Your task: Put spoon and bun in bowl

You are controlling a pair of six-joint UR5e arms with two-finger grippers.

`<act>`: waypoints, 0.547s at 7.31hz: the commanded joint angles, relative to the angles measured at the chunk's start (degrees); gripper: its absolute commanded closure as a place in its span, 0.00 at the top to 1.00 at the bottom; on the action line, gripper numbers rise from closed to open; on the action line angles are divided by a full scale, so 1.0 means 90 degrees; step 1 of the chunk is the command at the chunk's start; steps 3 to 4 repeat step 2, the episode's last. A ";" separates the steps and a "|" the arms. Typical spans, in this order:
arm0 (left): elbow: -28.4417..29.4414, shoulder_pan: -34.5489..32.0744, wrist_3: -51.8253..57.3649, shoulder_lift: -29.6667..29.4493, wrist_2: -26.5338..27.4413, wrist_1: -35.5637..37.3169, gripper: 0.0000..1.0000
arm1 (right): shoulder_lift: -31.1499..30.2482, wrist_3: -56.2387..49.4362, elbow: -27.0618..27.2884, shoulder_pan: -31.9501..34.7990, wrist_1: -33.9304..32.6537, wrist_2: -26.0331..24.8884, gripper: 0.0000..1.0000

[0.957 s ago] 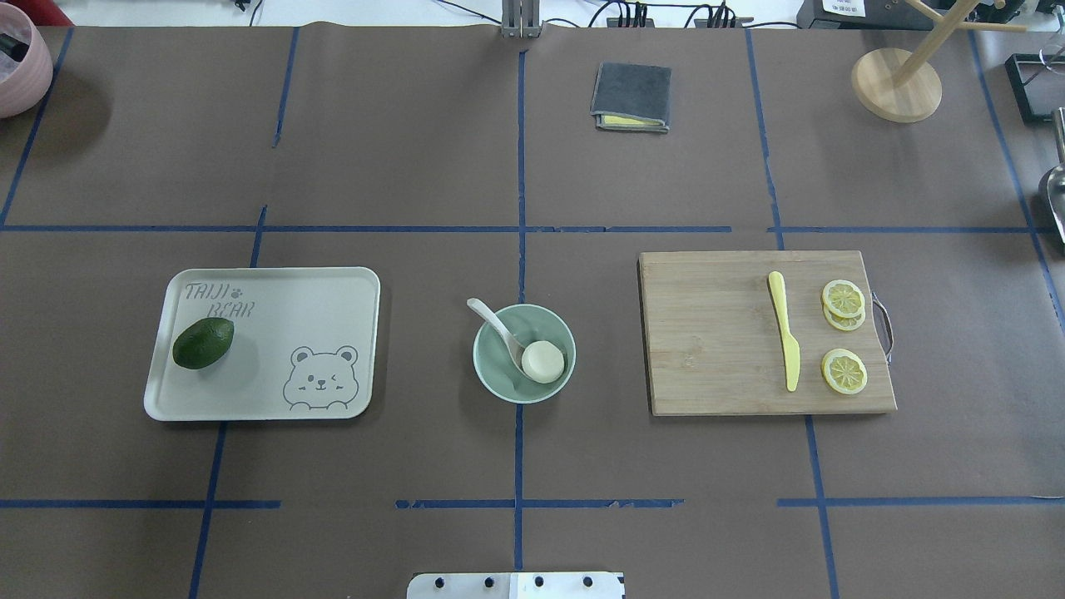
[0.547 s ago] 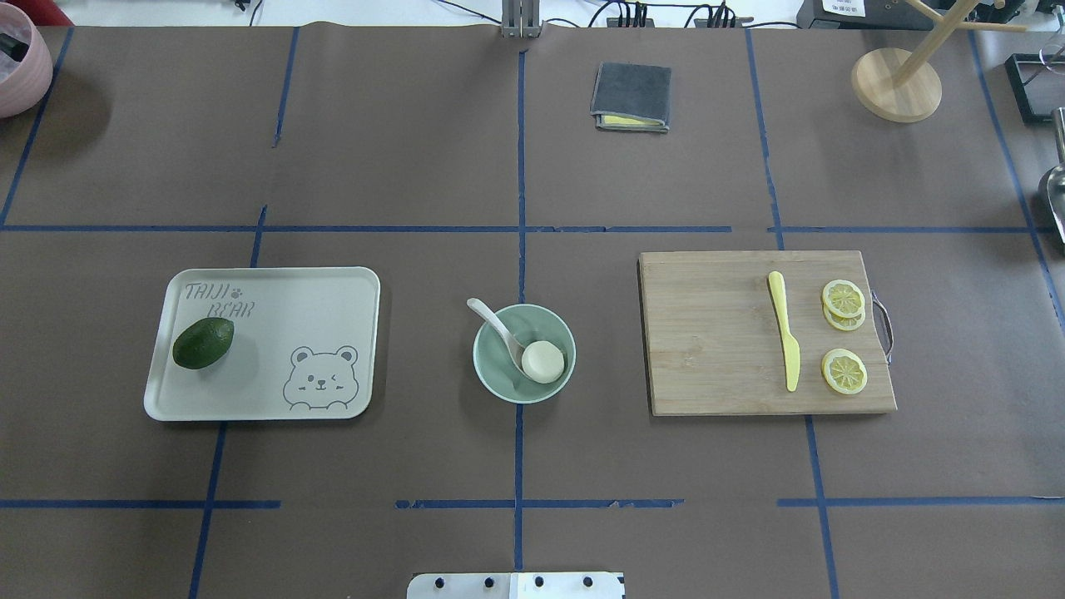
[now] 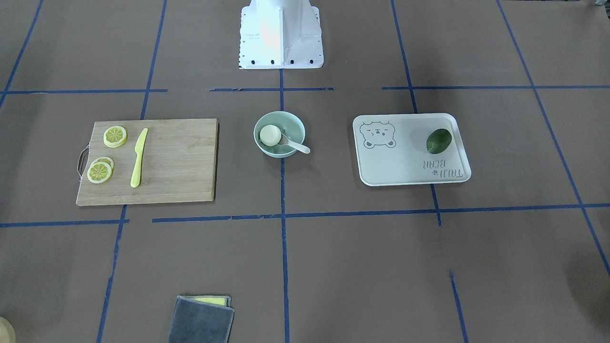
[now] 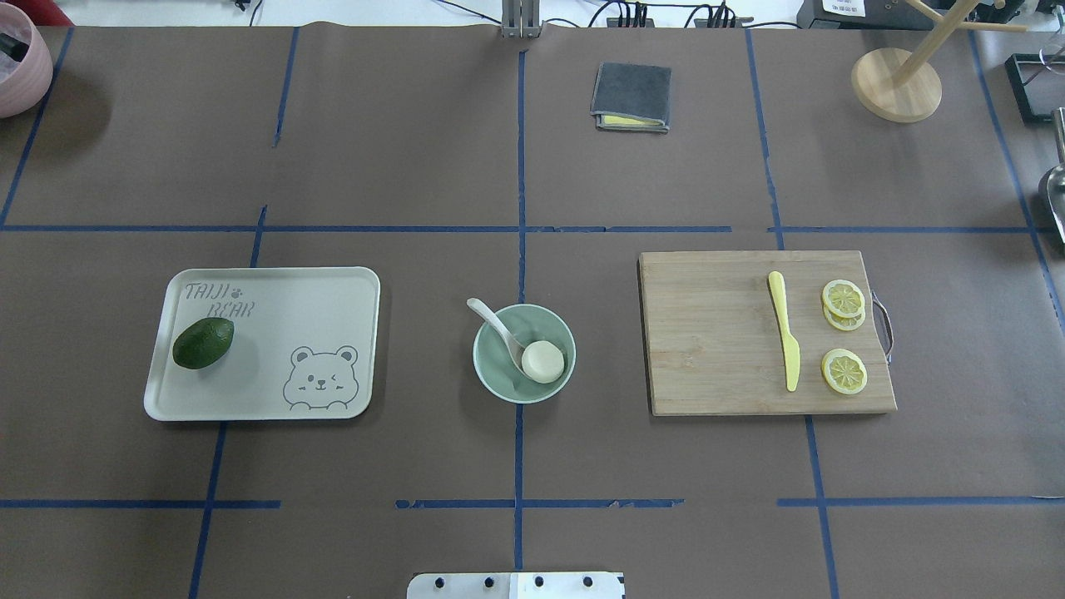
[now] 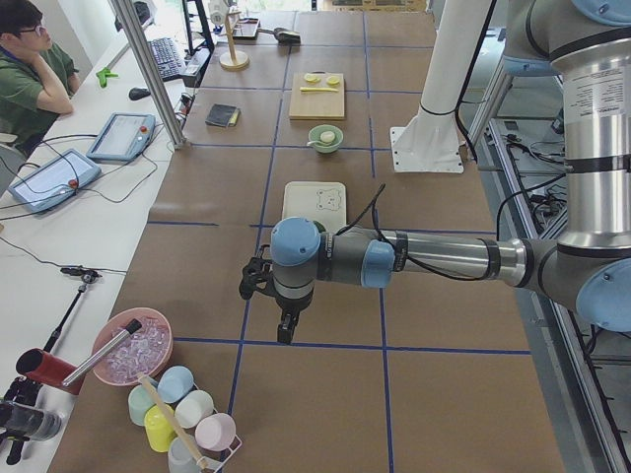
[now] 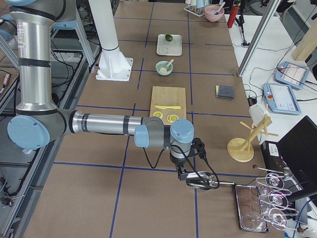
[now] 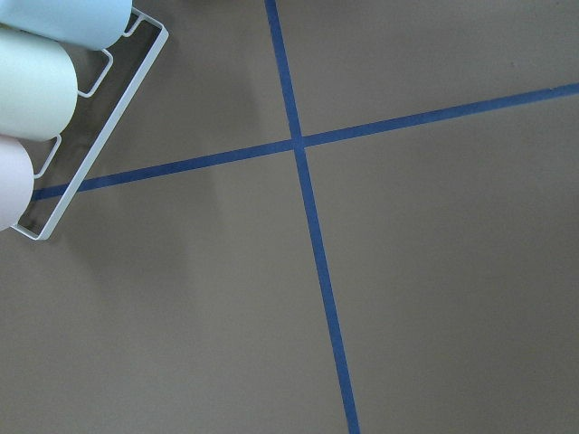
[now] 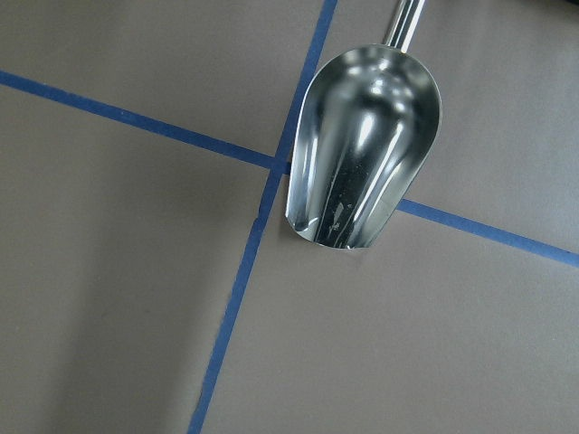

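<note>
bun (image 4: 542,362) and spoon (image 4: 496,325) lie in the bowl (image 4: 491,363) at mid-worktop (image 4: 416,466), handle over the rim. left pincer (image 5: 284,331) and right pincer (image 6: 182,174) hang well apart; open or closed cannot be told. task judged complete; no further move seems needed.

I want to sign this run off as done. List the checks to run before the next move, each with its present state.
1. Bun inside the bowl: ok.
2. Spoon in the bowl: ok, scoop inside, handle leaning out over the rim.
3. Left gripper away from the bowl: ok, it hangs at the table's end.
4. Right gripper away from the bowl: ok, at the other end, close to a metal scoop.
5. Grippers open or shut: cannot tell.
6. Yellow knife out of the bowl: ok, on the cutting board.
</note>
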 commanded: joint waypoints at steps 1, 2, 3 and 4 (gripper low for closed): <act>0.0012 -0.0004 0.0000 0.0000 0.0003 0.0000 1.00 | 0.0000 -0.0010 -0.0001 0.0000 0.0000 0.0010 1.00; 0.0021 0.0006 0.0000 0.0000 0.0003 0.0000 1.00 | 0.0000 -0.0010 -0.0001 0.0000 0.0000 0.0010 1.00; 0.0021 0.0006 0.0000 0.0000 0.0003 0.0000 1.00 | 0.0000 -0.0010 -0.0001 0.0000 0.0000 0.0010 1.00; 0.0021 0.0006 0.0000 0.0000 0.0003 0.0000 1.00 | 0.0000 -0.0010 -0.0001 0.0000 0.0000 0.0010 1.00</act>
